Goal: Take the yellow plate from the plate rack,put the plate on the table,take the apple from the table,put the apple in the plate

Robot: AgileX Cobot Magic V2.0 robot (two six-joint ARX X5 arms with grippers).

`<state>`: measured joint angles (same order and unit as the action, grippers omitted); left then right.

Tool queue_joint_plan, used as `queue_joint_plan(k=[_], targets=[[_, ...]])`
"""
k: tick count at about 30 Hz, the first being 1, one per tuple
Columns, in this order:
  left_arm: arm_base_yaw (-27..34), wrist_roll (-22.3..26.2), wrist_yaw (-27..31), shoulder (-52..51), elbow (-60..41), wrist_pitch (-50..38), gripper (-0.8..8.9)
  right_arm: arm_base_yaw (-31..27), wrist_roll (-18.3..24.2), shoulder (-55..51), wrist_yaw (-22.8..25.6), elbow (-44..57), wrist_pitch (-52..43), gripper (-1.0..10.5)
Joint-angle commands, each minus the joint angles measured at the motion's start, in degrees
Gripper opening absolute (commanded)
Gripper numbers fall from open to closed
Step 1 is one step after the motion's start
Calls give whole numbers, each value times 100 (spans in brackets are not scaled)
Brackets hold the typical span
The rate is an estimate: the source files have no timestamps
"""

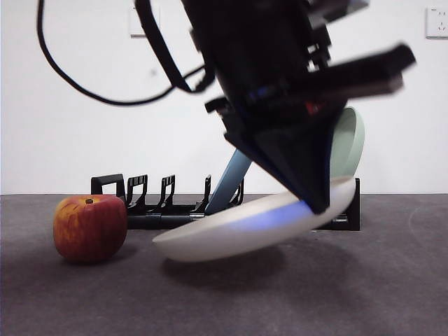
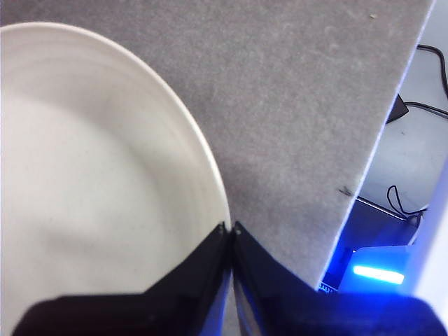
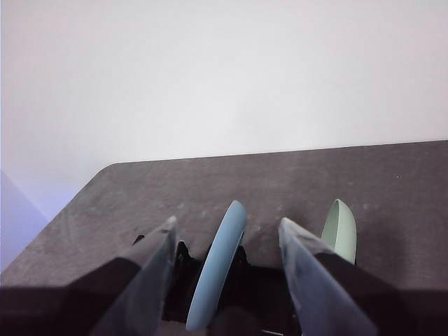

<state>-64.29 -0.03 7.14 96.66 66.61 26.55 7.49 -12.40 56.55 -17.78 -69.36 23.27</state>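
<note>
Apple (image 1: 89,228) beside tilted yellow plate (image 1: 238,234)

table (image 1: 392,294): dark grey, mottled matte surface filling the lower part of the front frame; in the left wrist view its pale edge runs diagonally down the right side of the frame.
apple (image 1: 90,227): rests directly on the table at the lower left of the front frame — red with yellow-orange streaks, stem dimple up.
plate rack (image 1: 150,203): low and black, stands on the table behind the apple, across the middle of the frame.
yellow plate (image 1: 252,227): tilted, lower left rim at or just above the table — contact cannot be told; a shadow lies beneath it.
</note>
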Motion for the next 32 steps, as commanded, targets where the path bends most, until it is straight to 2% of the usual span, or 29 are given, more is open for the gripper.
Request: queue_joint_plan(k=[1, 12, 17, 23, 28, 32], targets=[[-11, 136, 35, 236, -37, -125, -9, 2, 46, 9, 11, -17, 2, 252], [-7, 170, -17, 529, -37, -177, 12, 2, 46, 9, 9, -17, 160, 252], [33, 168, -20, 529, -37, -96, 264, 2, 44, 7, -13, -17, 249, 253], [39, 120, 17, 494, -13, -122, 256, 4, 44, 7, -33, -17, 262, 253], [70, -225, 94, -79, -13, -164, 256, 9, 44, 7, -197, -17, 258, 253], [114, -317, 623, -944, -13, -136, 256, 22, 46, 11, -433, -17, 254, 253]])
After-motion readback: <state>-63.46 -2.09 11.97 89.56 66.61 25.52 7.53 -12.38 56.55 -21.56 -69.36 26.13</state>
